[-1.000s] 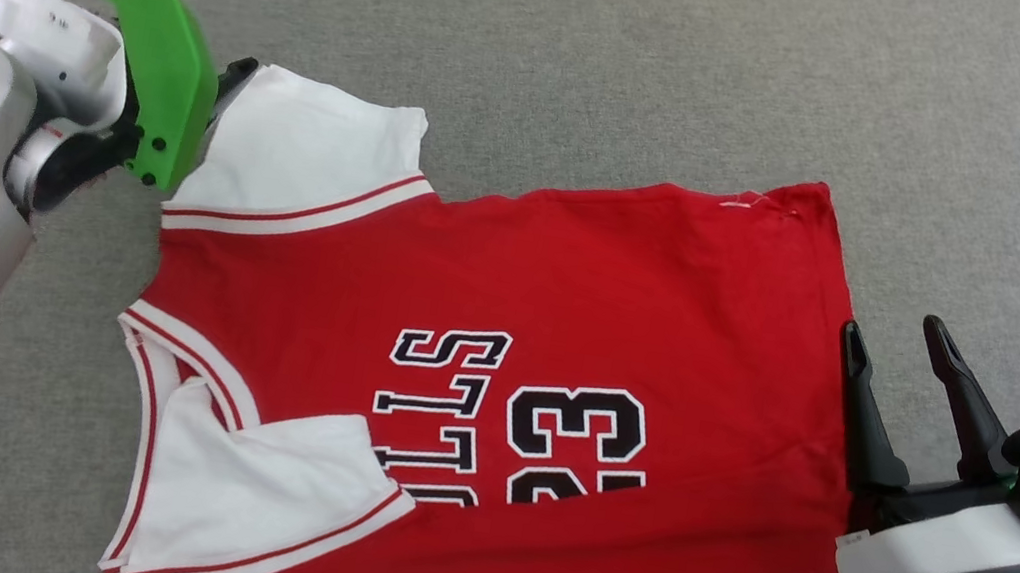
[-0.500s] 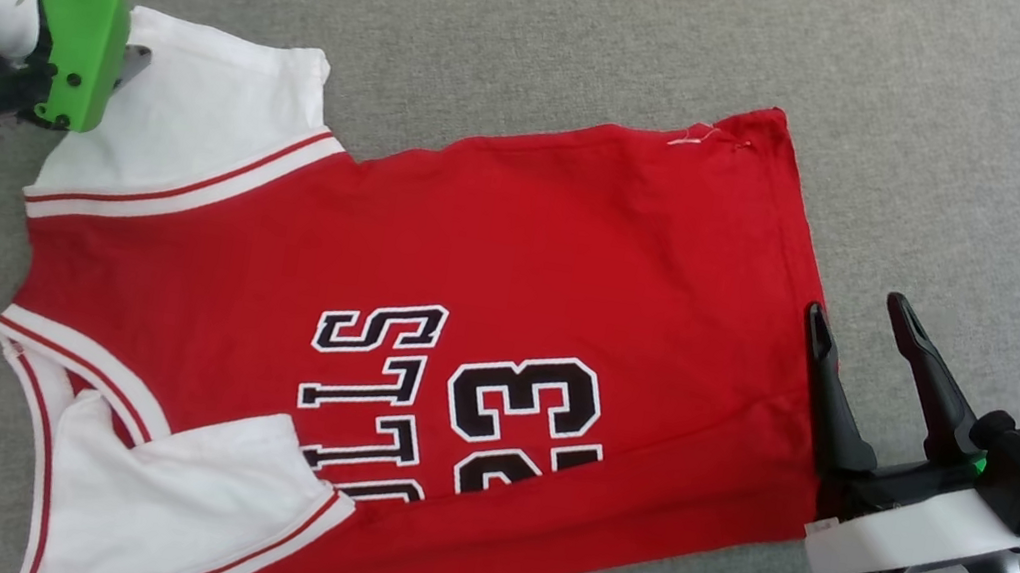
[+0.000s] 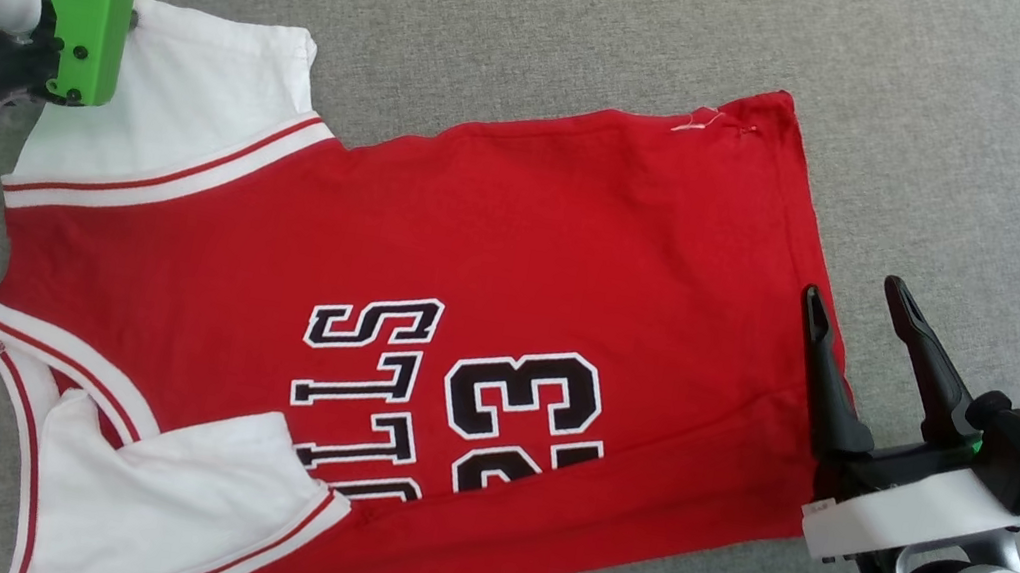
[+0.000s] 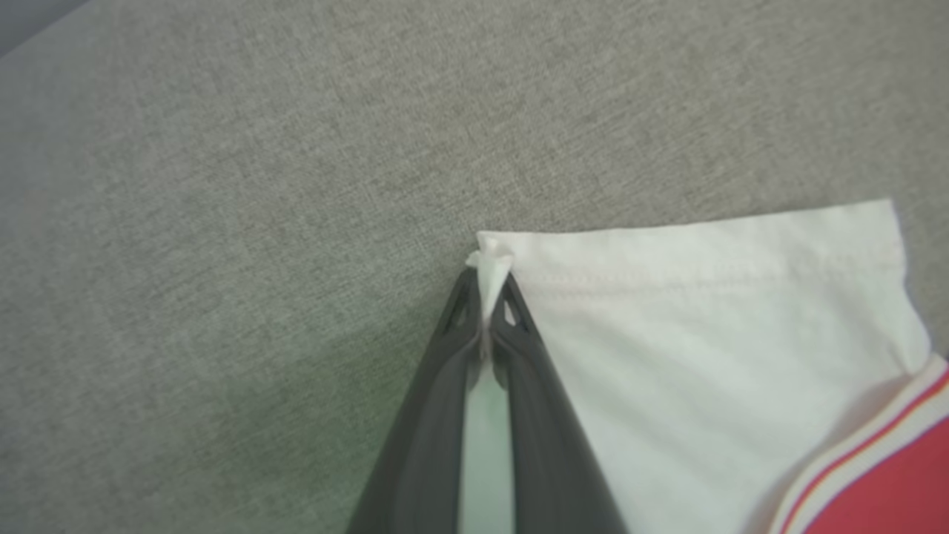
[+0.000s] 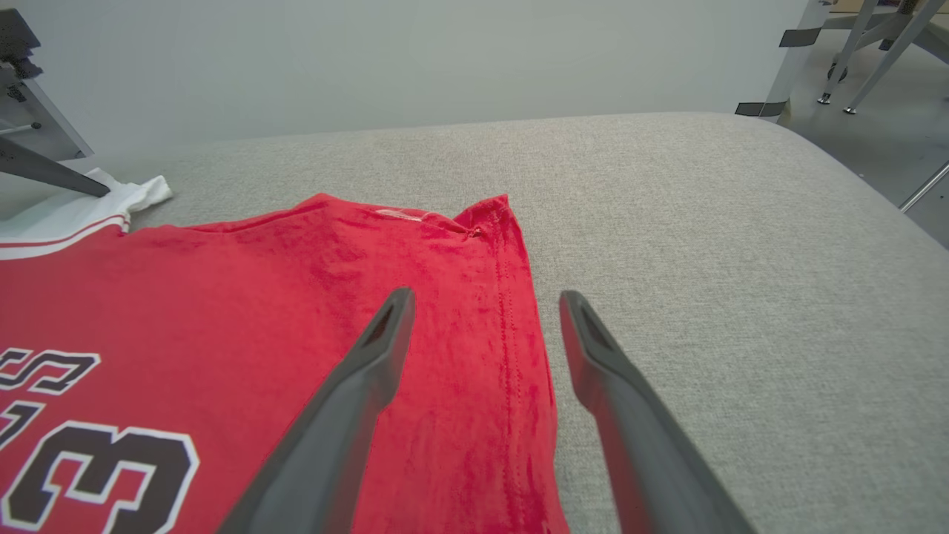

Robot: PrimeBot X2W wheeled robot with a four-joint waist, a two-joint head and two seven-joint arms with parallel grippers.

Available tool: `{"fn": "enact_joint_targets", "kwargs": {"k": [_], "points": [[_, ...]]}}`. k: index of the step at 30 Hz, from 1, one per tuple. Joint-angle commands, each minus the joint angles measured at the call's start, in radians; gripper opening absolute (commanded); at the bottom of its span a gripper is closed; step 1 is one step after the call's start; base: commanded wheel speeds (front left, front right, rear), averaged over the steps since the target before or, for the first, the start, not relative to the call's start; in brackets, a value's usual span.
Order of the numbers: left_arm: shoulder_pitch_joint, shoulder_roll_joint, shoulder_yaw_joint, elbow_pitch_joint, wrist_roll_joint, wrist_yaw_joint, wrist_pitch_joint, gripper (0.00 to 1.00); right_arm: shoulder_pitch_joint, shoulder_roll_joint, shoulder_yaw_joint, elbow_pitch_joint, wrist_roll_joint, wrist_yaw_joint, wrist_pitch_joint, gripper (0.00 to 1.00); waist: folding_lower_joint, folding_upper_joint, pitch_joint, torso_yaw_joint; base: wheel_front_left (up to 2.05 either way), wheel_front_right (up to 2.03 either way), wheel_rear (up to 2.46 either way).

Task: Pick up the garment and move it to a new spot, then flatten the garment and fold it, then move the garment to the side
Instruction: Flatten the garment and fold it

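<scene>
Lying spread on the grey fabric surface [image 3: 612, 9], the garment [image 3: 529, 229] has bare room beyond its far and hem edges. The left end effector [image 4: 485, 297] pinches the white sleeve's corner; the right end effector [image 3: 857, 298] gapes wide, straddling the hem edge.
</scene>
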Motion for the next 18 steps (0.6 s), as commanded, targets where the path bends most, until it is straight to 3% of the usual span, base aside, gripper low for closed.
{"fn": "enact_joint_targets", "kwargs": {"k": [1,11,18], "points": [[0.034,-0.02,-0.004,0.015,-0.005,0.008,-0.048,0.0,-0.02,-0.001,0.0,0.003,-0.006,-0.001,0.004,1.0,-0.0001,0.0,-0.007,0.006,0.0,0.0,0.0],[0.06,-0.05,0.008,0.021,0.003,0.011,-0.209,0.0,0.012,-0.023,-0.034,0.037,-0.012,-0.001,0.059,1.0,-0.0001,0.0,-0.111,0.058,0.0,0.0,0.0],[0.11,-0.069,0.037,-0.071,-0.043,0.008,-0.289,0.0,0.011,-0.095,-0.058,0.055,0.003,-0.001,0.207,1.0,-0.0001,0.0,-0.183,0.128,0.0,0.0,0.0]]}}
